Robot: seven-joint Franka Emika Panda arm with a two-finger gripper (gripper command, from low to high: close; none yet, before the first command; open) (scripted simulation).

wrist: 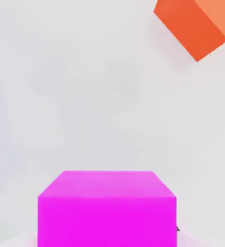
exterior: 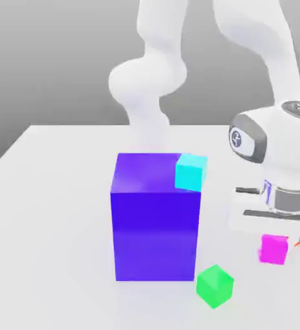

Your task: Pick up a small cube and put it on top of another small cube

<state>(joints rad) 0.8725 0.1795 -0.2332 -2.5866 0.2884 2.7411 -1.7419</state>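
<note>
The small magenta cube [exterior: 273,249] sits low at the exterior view's right, directly under my hand. My gripper [exterior: 275,236] reaches down over it and is shut on its sides. In the hand view the magenta cube [wrist: 106,208] sits close up, centred under the camera, over the white table. A small green cube [exterior: 215,285] lies on the table to the exterior view's left of the magenta one, nearer the front. A small cyan cube [exterior: 191,172] rests on the top corner of the big blue-purple block [exterior: 155,219].
An orange cube [wrist: 199,24] lies on the table some way from the magenta cube. The tall blue-purple block stands mid-table, to the left of my hand in the exterior view. The white table [exterior: 49,225] spreads out to its left.
</note>
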